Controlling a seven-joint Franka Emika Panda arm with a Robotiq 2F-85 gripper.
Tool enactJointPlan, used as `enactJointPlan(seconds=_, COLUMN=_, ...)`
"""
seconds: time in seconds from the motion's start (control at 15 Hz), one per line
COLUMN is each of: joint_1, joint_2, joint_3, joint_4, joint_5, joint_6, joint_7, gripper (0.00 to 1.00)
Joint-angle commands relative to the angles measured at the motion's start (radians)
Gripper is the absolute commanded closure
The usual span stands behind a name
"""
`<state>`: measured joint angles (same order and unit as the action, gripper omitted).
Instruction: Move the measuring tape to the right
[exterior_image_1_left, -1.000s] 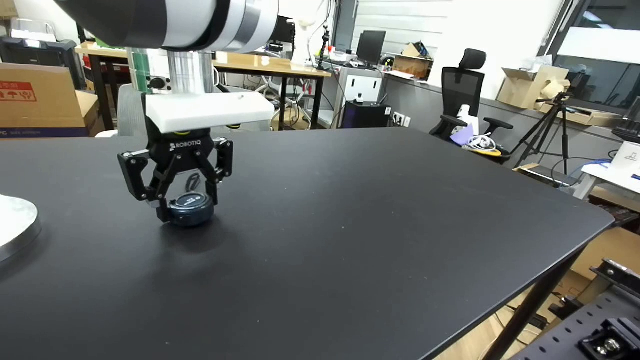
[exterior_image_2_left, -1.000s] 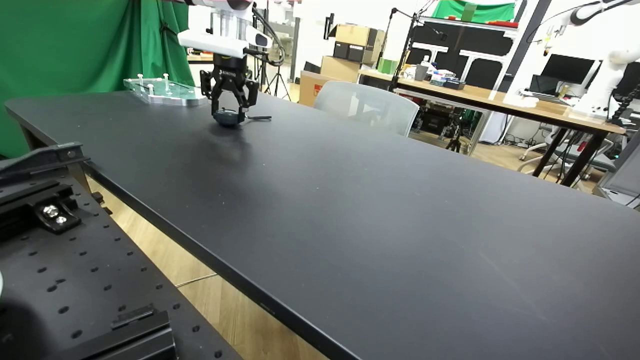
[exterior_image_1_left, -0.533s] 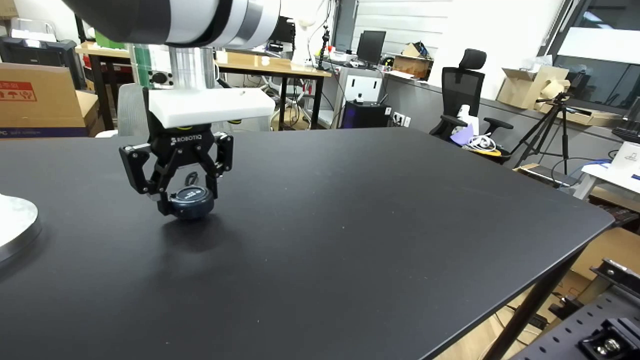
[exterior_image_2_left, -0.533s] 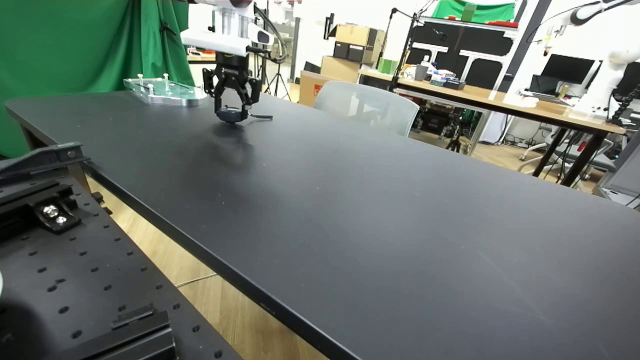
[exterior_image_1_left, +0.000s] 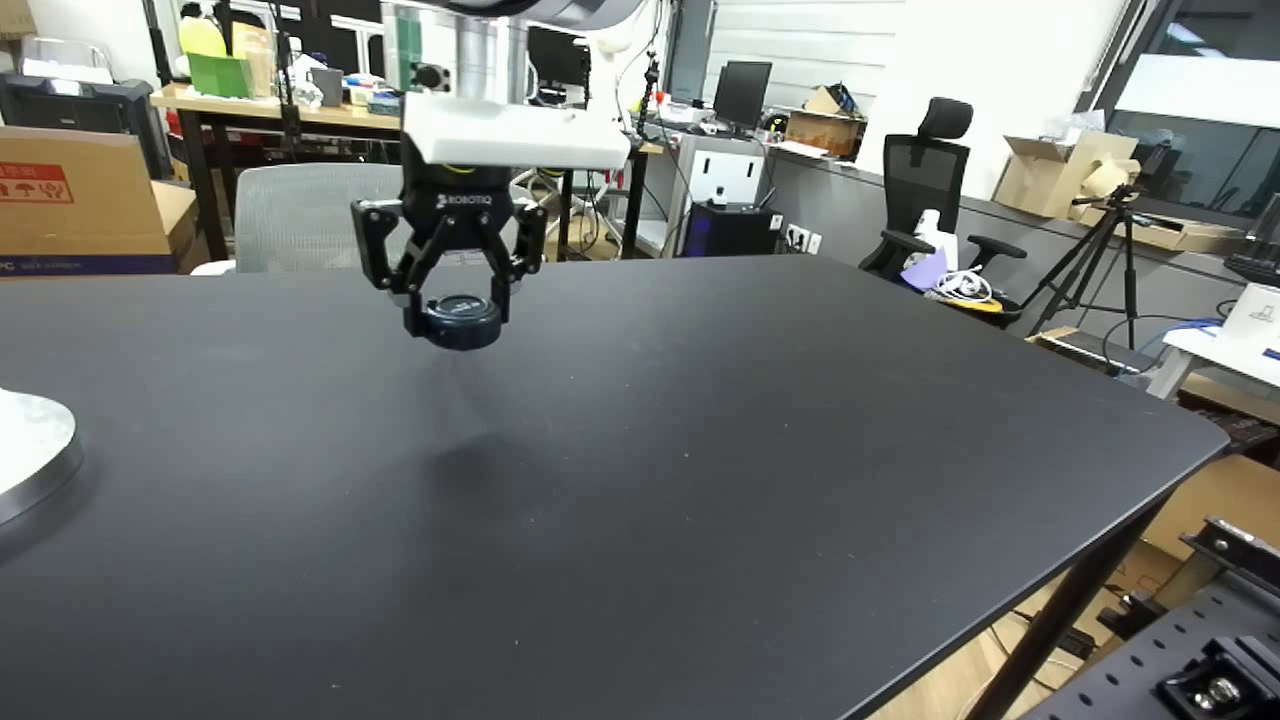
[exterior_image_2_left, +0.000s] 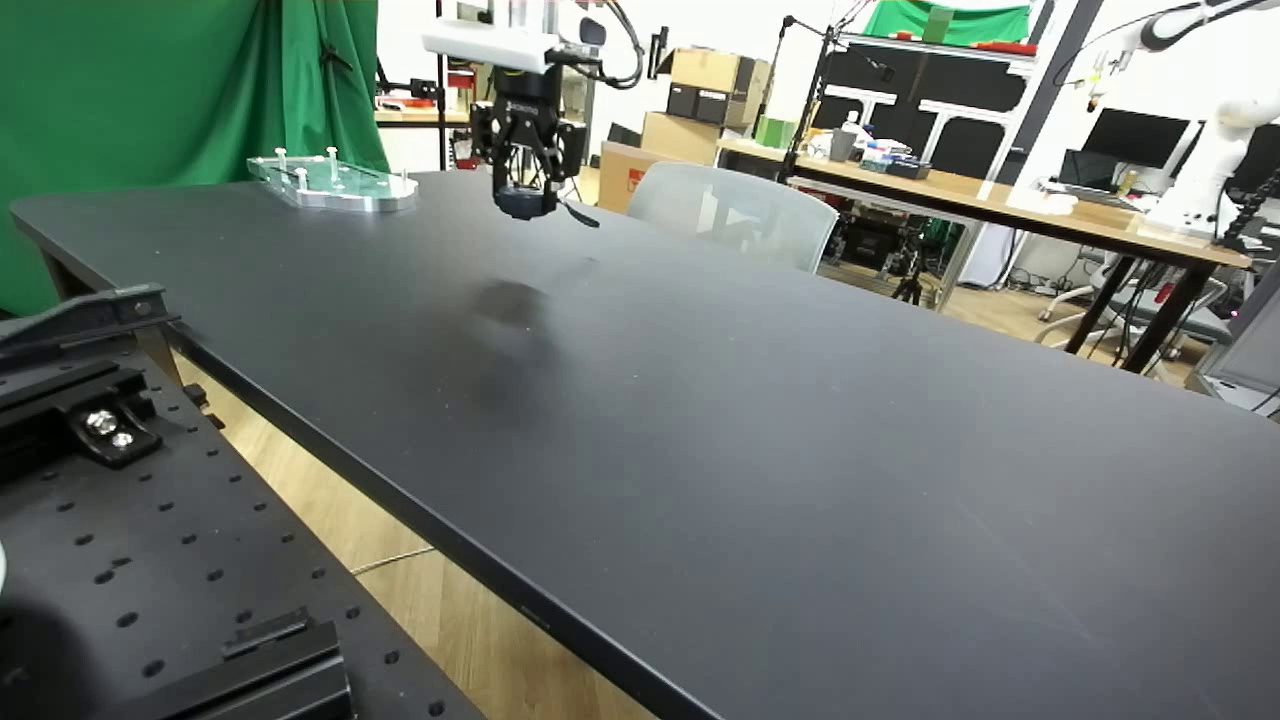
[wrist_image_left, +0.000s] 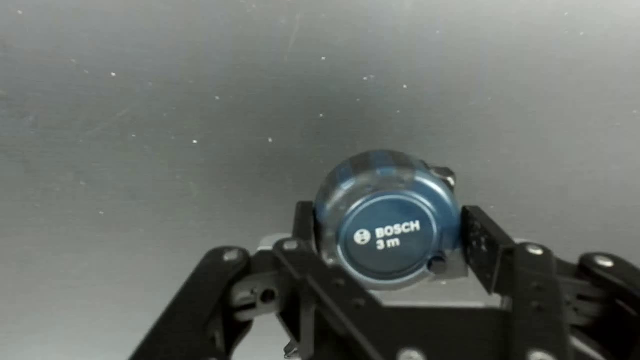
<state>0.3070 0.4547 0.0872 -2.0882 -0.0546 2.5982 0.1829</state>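
While a matte black table (exterior_image_1_left: 720, 480) with a rounded corner fills most of an exterior view, the gripper (exterior_image_1_left: 458, 310) hangs over it at upper left, under a smooth white block (exterior_image_1_left: 515, 135). It is clamped on the tape (exterior_image_1_left: 462, 325), a squat dark-blue drum held off the table. Behind the table stands a pale mesh chair (exterior_image_1_left: 310, 215). Compared with half a second ago, tape and gripper sit higher and farther right.

In an exterior view, a creased green curtain (exterior_image_2_left: 150, 90) drapes the upper left, with a clear plate (exterior_image_2_left: 355, 186) bearing white pegs (exterior_image_2_left: 301, 179) before it; a dark board (exterior_image_2_left: 170, 580) drilled with holes takes the lower left. The tape hangs at upper middle, its strap (exterior_image_2_left: 580, 214) slanting down to the right; against the earlier frame, the strap droops more, and the tape is higher and farther right.

In the wrist view, the tape sits below and right of centre, touched on both sides by the black fingers (wrist_image_left: 304, 222). Its round face is blue with a lighter ring and white BOSCH lettering; blue and dark-grey bands stripe the rim. The table here looks grey and speckled.
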Motion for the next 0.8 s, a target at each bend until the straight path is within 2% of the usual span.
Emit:
enactJointPlan(seconds=0.0, joint_1=-0.061, joint_2=-0.054, joint_3=-0.007, joint_4=-0.065, joint_5=0.041, joint_6=0.006, joint_7=0.023, gripper=0.51)
enactJointPlan(seconds=0.33, joint_1=-0.115, joint_2=-0.046, joint_3=-0.041, joint_4=-0.117, joint_5=0.046, joint_6=0.036, joint_7=0.03, gripper=0.51)
enactJointPlan(seconds=0.73, joint_1=-0.116, joint_2=-0.067, joint_3=-0.088, joint_4=-0.206, joint_5=0.024, joint_6=0.089, joint_7=0.054, gripper=0.51)
